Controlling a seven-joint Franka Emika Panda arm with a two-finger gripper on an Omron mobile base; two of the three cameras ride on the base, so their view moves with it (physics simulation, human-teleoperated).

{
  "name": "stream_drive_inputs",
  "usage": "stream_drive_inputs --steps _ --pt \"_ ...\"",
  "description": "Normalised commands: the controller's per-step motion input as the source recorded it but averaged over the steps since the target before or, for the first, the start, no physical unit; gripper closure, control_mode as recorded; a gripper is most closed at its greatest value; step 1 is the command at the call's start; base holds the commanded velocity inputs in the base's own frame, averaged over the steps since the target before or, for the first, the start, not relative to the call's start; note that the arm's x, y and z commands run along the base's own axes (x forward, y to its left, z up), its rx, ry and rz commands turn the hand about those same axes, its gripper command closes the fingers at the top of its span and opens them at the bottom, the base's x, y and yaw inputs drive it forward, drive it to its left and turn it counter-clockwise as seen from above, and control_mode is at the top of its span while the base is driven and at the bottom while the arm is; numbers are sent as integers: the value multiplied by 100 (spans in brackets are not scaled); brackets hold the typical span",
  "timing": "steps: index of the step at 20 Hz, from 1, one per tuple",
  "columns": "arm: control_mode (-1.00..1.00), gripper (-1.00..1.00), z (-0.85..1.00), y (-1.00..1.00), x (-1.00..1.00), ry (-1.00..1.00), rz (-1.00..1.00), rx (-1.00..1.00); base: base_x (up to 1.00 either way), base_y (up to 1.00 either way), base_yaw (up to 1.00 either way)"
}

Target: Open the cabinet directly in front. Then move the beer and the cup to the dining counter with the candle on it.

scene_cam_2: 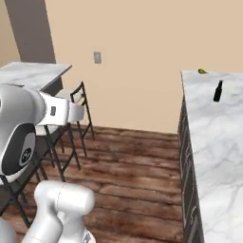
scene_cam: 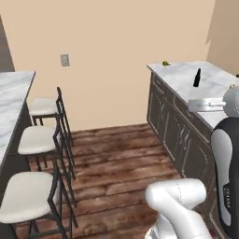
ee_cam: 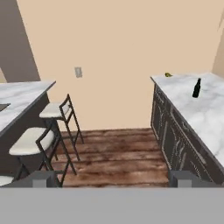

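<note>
The beer (scene_cam: 197, 78) (scene_cam_2: 218, 91) (ee_cam: 197, 88), a slim dark bottle, stands upright on a long marble counter (scene_cam: 215, 91) (scene_cam_2: 213, 142) (ee_cam: 203, 116) with dark drawer fronts at the right. My gripper (ee_cam: 113, 179) is open with nothing between its fingertips (ee_cam: 43, 179). It is held high over the wooden floor, well short of the bottle and left of it. The cabinet, the cup and the candle are out of view. With the candle unseen, I cannot tell which counter is the dining counter.
A second marble counter (scene_cam: 11, 98) (ee_cam: 22, 94) runs along the left, with three white-seated stools (scene_cam: 37, 140) (ee_cam: 30, 140) lined up beside it. A small yellow-green fruit (scene_cam: 165, 63) (ee_cam: 168, 75) lies at the right counter's far end. Wooden floor (scene_cam: 116, 158) lies open between the counters.
</note>
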Motion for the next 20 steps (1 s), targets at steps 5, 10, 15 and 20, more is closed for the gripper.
stream_drive_inputs --steps 5,10,15,20 --pt "100 -100 0 0 0 0 0 0 -65 29 58" --pt "100 -100 0 0 0 0 0 0 -32 1 78" --pt "100 -100 0 0 0 0 0 0 -22 0 84" --pt "100 -100 0 0 0 0 0 0 -20 0 83"
